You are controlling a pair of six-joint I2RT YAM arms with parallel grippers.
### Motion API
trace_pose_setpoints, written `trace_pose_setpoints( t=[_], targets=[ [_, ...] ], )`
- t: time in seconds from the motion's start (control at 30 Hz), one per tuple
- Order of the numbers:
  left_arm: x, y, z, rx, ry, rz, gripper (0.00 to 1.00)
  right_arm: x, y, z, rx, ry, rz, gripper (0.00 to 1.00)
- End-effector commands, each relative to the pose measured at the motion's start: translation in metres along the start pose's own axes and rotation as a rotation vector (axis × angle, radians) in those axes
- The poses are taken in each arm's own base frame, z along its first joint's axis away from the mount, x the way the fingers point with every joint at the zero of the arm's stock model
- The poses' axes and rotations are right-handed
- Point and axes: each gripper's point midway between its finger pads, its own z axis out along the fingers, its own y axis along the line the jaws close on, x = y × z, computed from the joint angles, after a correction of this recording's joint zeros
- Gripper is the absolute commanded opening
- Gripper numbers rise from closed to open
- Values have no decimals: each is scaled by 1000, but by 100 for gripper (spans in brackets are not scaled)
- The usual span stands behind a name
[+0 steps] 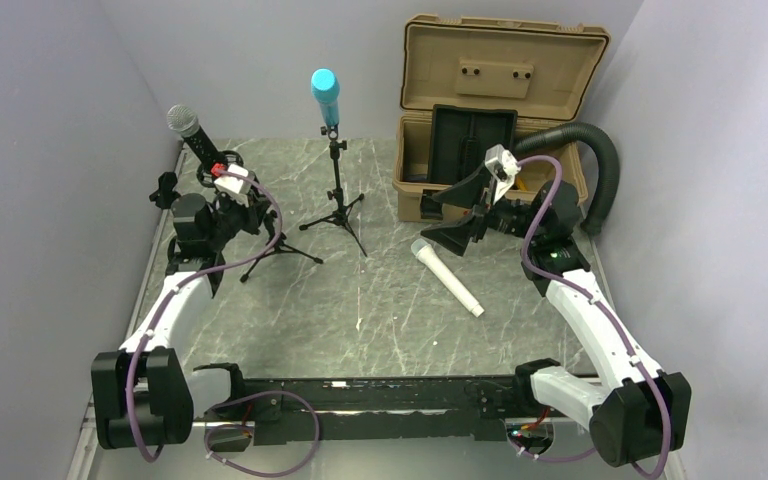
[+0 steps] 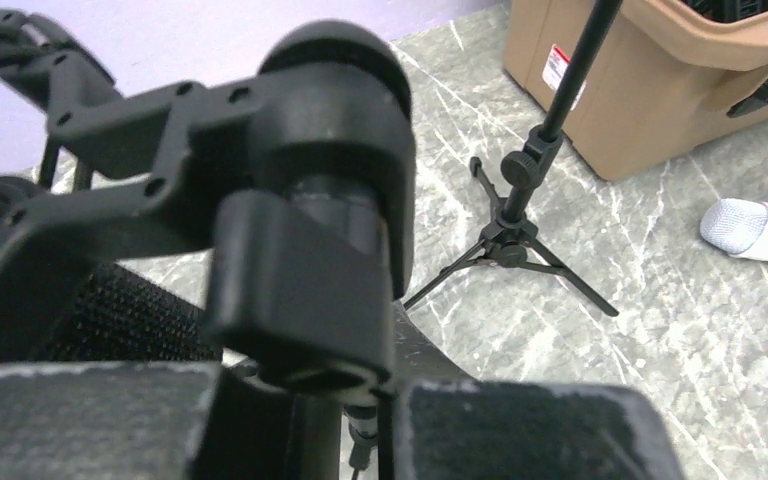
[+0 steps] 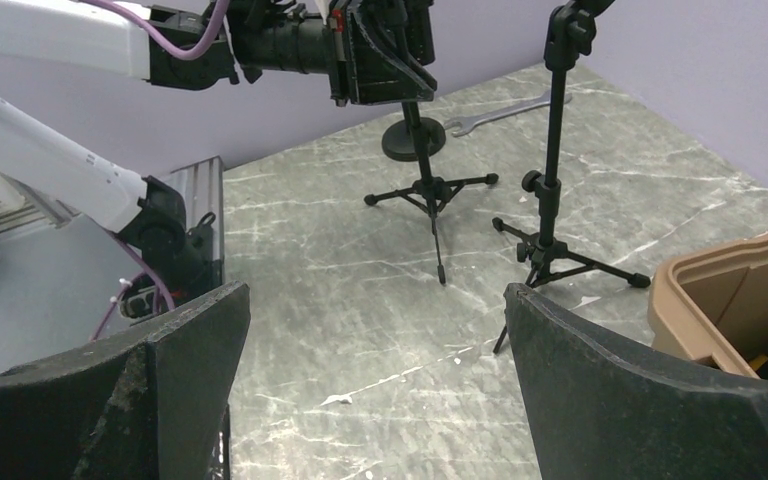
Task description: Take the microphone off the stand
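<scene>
Fingers of left gripper clamping narrow on pole just below clip atop left stand, apparently bracing it so the microphone, sitting tilted in that clip, can be drawn up and out. Right gripper hovering wide apart, holding nothing, over mid tabletop, seemingly waiting to take the handle. Side wall crowding the stand's left; blue microphone stand standing near on its right. Room lying open above and toward tabletop centre.
</scene>
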Motion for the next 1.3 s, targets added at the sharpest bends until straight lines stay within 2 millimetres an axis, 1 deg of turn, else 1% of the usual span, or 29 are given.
trace_pose_setpoints(
  t=[0.0,0.03,0.17,0.4,0.53,0.67,0.7,0.83,0.93,1.13,1.27],
  targets=[
    [-20,-10,-4,49,-55,68,1,-8,6,-2,-14,-22,-67,100],
    [-19,-12,-7,55,-54,74,0,-8,6,-2,-14,-22,-68,100],
    [-20,-28,-18,121,-48,104,0,-7,6,-3,-17,-15,-75,100],
    [-29,-60,-42,247,-48,127,0,-4,7,-3,-21,3,-93,100],
    [-32,-91,-55,399,-66,118,0,-3,7,0,-30,12,-92,100],
    [-30,-117,-61,535,-67,133,0,-3,10,3,-50,21,-95,100],
    [-29,-130,-62,588,-73,152,0,-2,11,4,-56,28,-104,100],
    [-25,-167,-69,761,-82,201,0,0,21,14,-94,59,-135,100],
    [-23,-192,-74,879,-93,246,0,-5,26,21,-119,68,-147,100],
    [-19,-227,-80,1060,-81,282,0,-13,35,39,-172,99,-183,100],
    [-22,-249,-84,1165,-82,301,0,-14,37,49,-198,127,-202,100]
  ],
)
